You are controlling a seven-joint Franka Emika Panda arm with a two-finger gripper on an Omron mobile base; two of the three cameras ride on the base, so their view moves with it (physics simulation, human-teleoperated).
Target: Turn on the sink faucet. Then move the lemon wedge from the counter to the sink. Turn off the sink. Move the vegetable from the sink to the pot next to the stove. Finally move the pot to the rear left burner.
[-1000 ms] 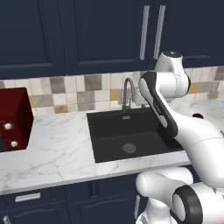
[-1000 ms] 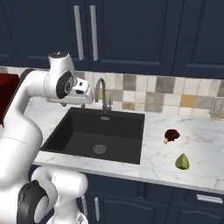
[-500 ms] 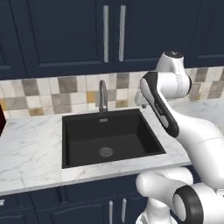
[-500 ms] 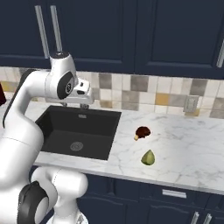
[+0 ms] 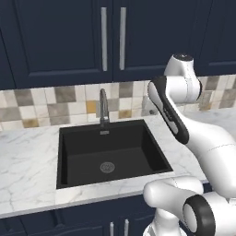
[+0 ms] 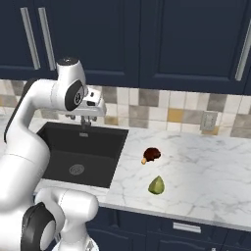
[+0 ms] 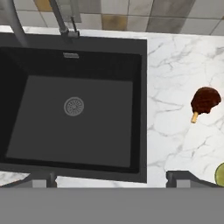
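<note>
The black sink (image 5: pixel 110 154) (image 6: pixel 78 152) (image 7: pixel 74 109) is set in the white marble counter (image 6: pixel 196 162), with a round grey drain (image 7: pixel 74 106). Behind it stands the slim grey faucet (image 5: pixel 103 108) (image 7: pixel 59 17) with its thin side lever (image 7: pixel 75 26). No stream shows under the spout. The yellow-green lemon wedge (image 6: pixel 156 185) (image 7: pixel 220 174) lies on the counter right of the basin. My gripper (image 6: pixel 82 118) (image 7: pixel 111 179) hangs open and empty above the sink's front right part, away from the faucet. The pot and stove are out of view.
A dark reddish-brown lump (image 6: pixel 152 154) (image 7: pixel 204 100) lies on the counter just behind the wedge. A tiled backsplash and dark blue wall cabinets (image 5: pixel 110 37) rise behind the counter. A wall socket (image 6: pixel 209 120) sits at the right.
The whole picture has shifted: the base has driven to the right, so the sink slid left in the views and the red thing at the far left left the frame. The arm's pose looks unchanged.
</note>
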